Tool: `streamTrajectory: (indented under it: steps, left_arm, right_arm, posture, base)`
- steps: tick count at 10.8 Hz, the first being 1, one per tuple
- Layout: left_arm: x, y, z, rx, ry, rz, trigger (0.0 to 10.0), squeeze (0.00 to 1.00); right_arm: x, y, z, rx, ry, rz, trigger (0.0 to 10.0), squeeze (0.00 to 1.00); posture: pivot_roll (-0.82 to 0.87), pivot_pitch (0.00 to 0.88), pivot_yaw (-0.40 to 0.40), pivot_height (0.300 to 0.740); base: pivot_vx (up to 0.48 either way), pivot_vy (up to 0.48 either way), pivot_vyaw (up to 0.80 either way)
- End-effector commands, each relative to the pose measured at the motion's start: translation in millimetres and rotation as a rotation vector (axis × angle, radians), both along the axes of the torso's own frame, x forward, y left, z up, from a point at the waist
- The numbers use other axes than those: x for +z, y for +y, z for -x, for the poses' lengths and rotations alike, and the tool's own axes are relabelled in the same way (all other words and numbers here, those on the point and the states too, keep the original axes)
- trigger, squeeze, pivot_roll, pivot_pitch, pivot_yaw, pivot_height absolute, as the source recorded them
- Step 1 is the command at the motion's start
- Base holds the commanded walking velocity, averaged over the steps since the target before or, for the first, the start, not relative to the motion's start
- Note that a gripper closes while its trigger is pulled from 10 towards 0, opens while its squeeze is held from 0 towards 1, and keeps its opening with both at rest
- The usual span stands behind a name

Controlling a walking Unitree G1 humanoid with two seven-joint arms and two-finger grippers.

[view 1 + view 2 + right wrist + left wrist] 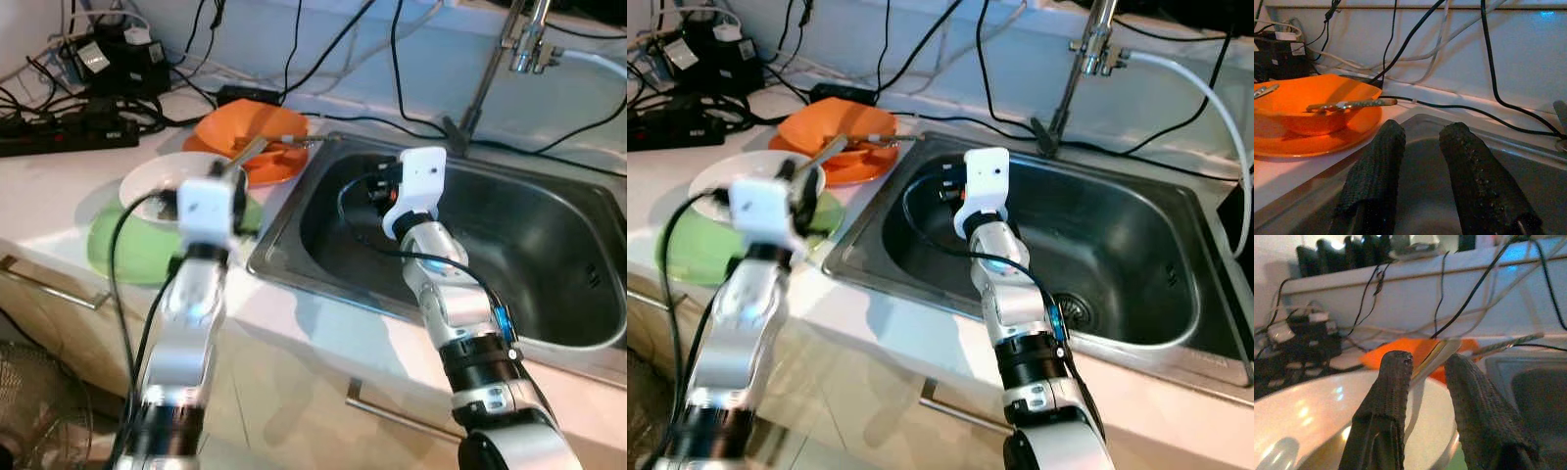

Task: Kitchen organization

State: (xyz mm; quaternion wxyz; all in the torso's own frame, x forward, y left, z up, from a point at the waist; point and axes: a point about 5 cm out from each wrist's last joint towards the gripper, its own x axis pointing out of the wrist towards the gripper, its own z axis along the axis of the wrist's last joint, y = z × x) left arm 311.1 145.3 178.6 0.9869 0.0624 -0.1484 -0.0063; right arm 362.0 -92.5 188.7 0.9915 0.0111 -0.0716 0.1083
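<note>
Here, the left gripper (pixel 1422 382) hangs over the white bowl (pixel 162 181) on the bench (pixel 49 186), fingers spread around a pale utensil handle (pixel 1435 360) (whether they touch it, I cannot tell). The right gripper (pixel 1418 147), fingers parted and empty, hovers above the sink (pixel 549 235), near the orange bowl (pixel 1298 105) and orange plate (pixel 1342 134).

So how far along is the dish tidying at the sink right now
Little looks done: the sink holds no dishes. In hand: the left end effector is over the white bowl, fingers either side of a utensil handle. The right end effector hangs open over the sink. Left: white bowl, green plate, orange bowl and orange plate.
</note>
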Motion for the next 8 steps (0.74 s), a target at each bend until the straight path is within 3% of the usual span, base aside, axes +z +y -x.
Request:
streamTrajectory:
  steps: [1, 4, 5, 7, 8]
  left_arm:
    - [0.3, 0.0, 3.0, 0.007, -0.003, 0.021, 10.0, 0.00]
    - [-5.1, 6.0, 10.7, 0.029, 0.015, 0.036, 10.0, 0.00]
    - [4.1, 3.0, 11.0, 0.007, -0.030, -0.012, 10.0, 0.00]
    - [22.9, -12.6, 9.4, -0.077, -0.115, -0.050, 10.0, 0.00]
    - [19.8, -24.8, 6.3, -0.138, -0.112, -0.039, 10.0, 0.00]
  right_arm:
    - [0.5, -1.2, 0.7, -0.004, 0.005, 0.000, 10.0, 0.00]
    - [-0.3, -0.7, 0.8, -0.005, 0.014, -0.001, 10.0, 0.00]
    - [-0.3, -1.2, 0.3, -0.007, 0.014, -0.003, 10.0, 0.00]
    - [0.7, -0.3, -0.1, -0.007, 0.007, -0.016, 10.0, 0.00]
    - [0.6, 0.7, -0.7, -0.011, 0.003, -0.026, 10.0, 0.00]
  posture:
    - [0.21, 0.000, -0.063, 0.740]
    - [0.21, 0.000, -0.064, 0.740]
    - [0.22, 0.000, -0.065, 0.740]
    - [0.22, 0.000, -0.063, 0.740]
    - [0.21, 0.000, -0.057, 0.740]
  base:
    - [0.000, 0.000, 0.00]
    - [0.000, 0.000, 0.00]
    - [0.000, 0.000, 0.00]
    - [0.000, 0.000, 0.00]
    - [0.000, 0.000, 0.00]
